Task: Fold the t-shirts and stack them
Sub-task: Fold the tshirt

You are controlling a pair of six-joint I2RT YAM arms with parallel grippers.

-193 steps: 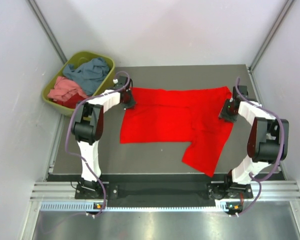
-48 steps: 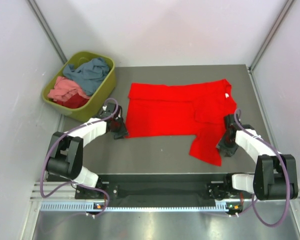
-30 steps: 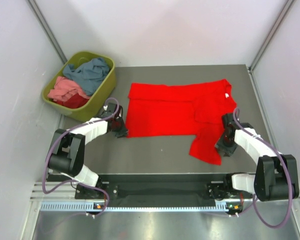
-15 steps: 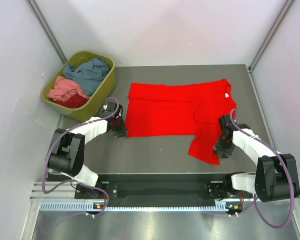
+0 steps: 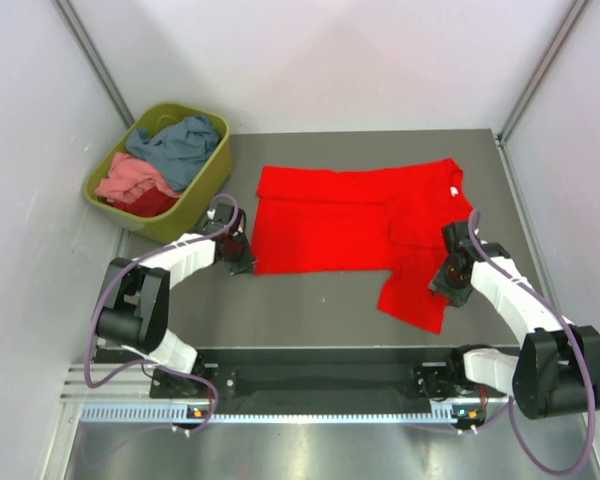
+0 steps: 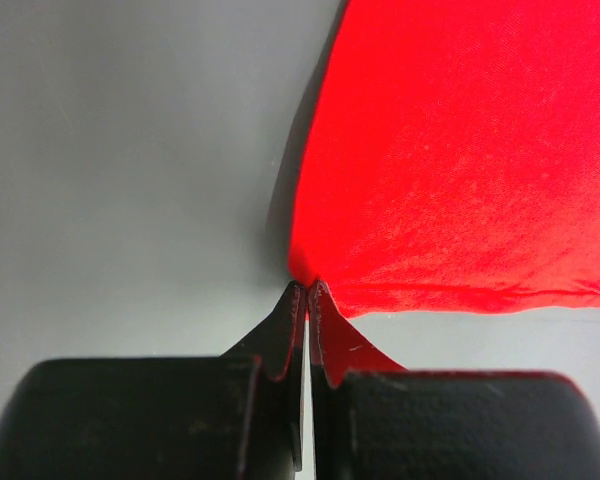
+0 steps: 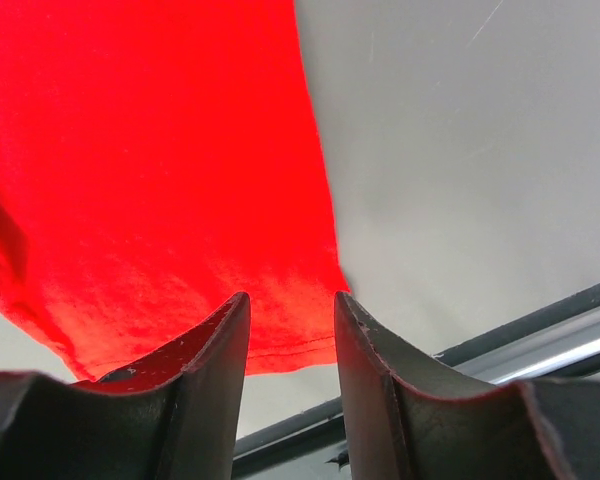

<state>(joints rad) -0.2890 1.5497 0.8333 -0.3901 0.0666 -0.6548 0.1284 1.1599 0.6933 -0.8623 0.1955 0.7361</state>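
The red t-shirt [image 5: 330,220] lies flat on the table [image 5: 310,315] with its long axis running left to right: hem at the left, white neck label [image 5: 454,190] at the right. It is well apart from the green tub [image 5: 208,185], where the other t-shirts [image 5: 175,150] sit in a heap.

The left gripper [image 6: 306,290] is down at the near-left hem corner. Its jaws are closed tight with the very tip of that corner pinched between them, and the cloth fans away from it, forward and to the right.

On the other side, the right gripper [image 7: 288,315] is at the near sleeve [image 5: 412,295], the flap that trails toward the near edge of the table. Its jaws stand partly apart, 1 finger on either side of the sleeve's outer corner. Red cloth shows in the gap and nothing is clamped. So 1 corner looks secured and 1 is not yet.

The relation that matters: both grippers sit on the near long edge of the shirt, and the rest of the body lies away from them toward the far side. A fold along the long axis would likely mean carrying that near edge up and over, away from the bases. The right side would probably need to close on the sleeve first, or the cloth may drag unevenly.
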